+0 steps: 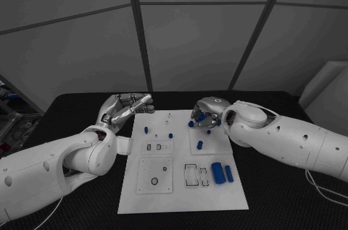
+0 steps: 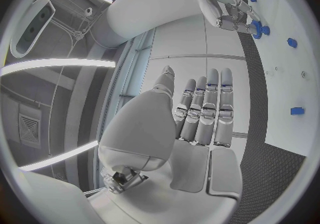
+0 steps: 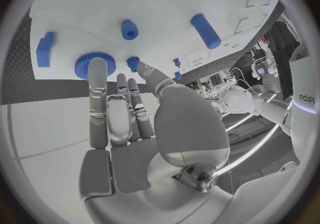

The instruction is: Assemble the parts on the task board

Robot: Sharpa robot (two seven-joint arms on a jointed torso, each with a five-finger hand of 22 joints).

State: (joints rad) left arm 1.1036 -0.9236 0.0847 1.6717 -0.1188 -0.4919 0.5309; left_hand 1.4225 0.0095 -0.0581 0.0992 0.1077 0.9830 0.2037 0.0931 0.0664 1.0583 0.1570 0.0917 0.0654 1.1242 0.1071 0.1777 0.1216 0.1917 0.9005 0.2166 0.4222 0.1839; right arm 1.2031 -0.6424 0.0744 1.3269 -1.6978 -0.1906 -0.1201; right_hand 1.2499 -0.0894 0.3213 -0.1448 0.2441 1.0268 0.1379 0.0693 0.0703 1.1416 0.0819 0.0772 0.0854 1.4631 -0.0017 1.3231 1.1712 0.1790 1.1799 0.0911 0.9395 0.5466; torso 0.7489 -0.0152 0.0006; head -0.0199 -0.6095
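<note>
The right hand (image 3: 123,128) has its fingers (image 3: 98,82) on a blue gear (image 3: 93,64), not yet pinched; small, stiff, light, best gripped by its toothed rim.

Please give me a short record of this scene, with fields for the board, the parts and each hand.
board: white task board lying flat on the black table
parts: small blue pieces on the far half; two blue cylinders lying by the near right slots
left hand: left hand raised at the board's far left edge, holding nothing
right hand: right hand over the far right part of the board, fingertips at a blue gear; not yet gripped
</note>
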